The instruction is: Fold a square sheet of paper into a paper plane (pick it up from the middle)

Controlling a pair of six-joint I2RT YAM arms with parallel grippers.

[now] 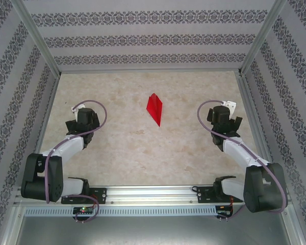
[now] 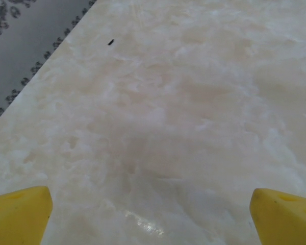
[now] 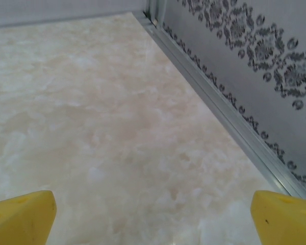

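And there it lies: the bright red paper plane point(image 1: 154, 108), a narrow creased dart, flat on the pale marbled worktop point(image 1: 143, 153). It sits midway between the left and right edges and somewhat toward the far edge, its sharp tip aimed at the near edge. Nobody's touching it! The left arm point(image 1: 66, 145) sits well apart toward the left edge, its jaws released, yellow fingertips point(image 2: 18, 214) spread wide over bare worktop. Over by the right edge, the right arm point(image 1: 239, 150) is the same: jaws released, yellow fingertips point(image 3: 20, 217) far apart with nothing between them, and the metal rail point(image 3: 219, 102) and patterned wall point(image 3: 260, 51) alongside.
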